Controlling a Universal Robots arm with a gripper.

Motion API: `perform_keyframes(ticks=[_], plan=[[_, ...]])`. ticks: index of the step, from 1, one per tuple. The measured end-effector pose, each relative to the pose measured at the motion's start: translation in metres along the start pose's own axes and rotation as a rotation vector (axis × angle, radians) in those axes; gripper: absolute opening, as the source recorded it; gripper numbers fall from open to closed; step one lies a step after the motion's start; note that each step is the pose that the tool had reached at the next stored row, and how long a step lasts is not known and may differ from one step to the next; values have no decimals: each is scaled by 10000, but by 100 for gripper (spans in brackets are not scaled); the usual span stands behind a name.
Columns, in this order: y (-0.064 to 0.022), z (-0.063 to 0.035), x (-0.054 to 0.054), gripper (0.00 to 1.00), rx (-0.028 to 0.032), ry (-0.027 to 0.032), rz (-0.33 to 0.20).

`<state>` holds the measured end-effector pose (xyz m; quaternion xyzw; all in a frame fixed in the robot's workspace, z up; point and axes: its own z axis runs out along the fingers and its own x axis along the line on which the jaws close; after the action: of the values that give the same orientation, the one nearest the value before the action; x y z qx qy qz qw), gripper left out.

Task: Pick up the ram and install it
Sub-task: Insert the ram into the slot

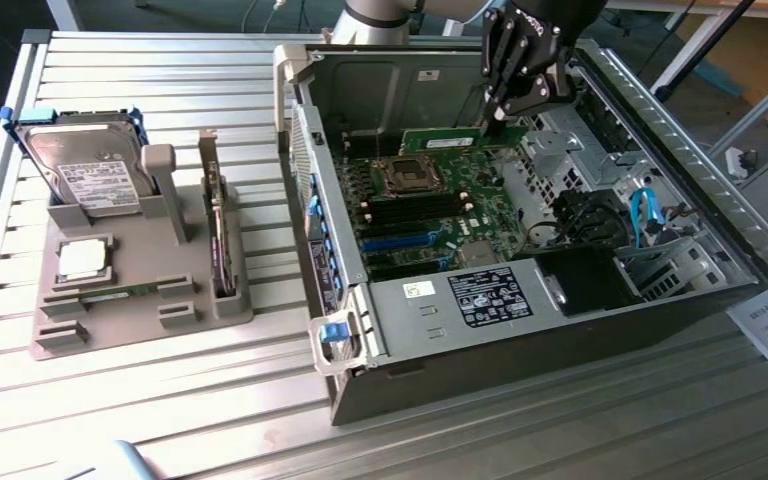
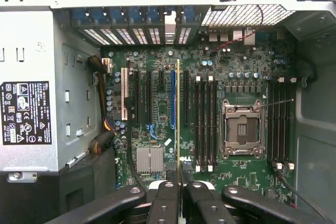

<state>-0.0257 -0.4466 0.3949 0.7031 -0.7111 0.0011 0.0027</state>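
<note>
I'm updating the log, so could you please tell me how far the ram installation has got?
Done: the ram is picked up, away from the grey holder. In hand: the gripper has its fingers shut on it, holding it above the motherboard. Left: it is not yet seated; the black memory slots beside the processor socket look empty.

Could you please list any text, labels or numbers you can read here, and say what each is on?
No text can be read for certain.
Power supply label: symbols and fine print, too small.
Hard drive label: too small.
White sticker inside the case: too small.
On the ram, held by the gripper: no print visible.
</note>
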Motion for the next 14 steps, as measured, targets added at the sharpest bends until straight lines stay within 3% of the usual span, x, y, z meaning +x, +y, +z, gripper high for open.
perform_keyframes(ticks=[14], plan=[[1,113,-68,12,0,1,1]])
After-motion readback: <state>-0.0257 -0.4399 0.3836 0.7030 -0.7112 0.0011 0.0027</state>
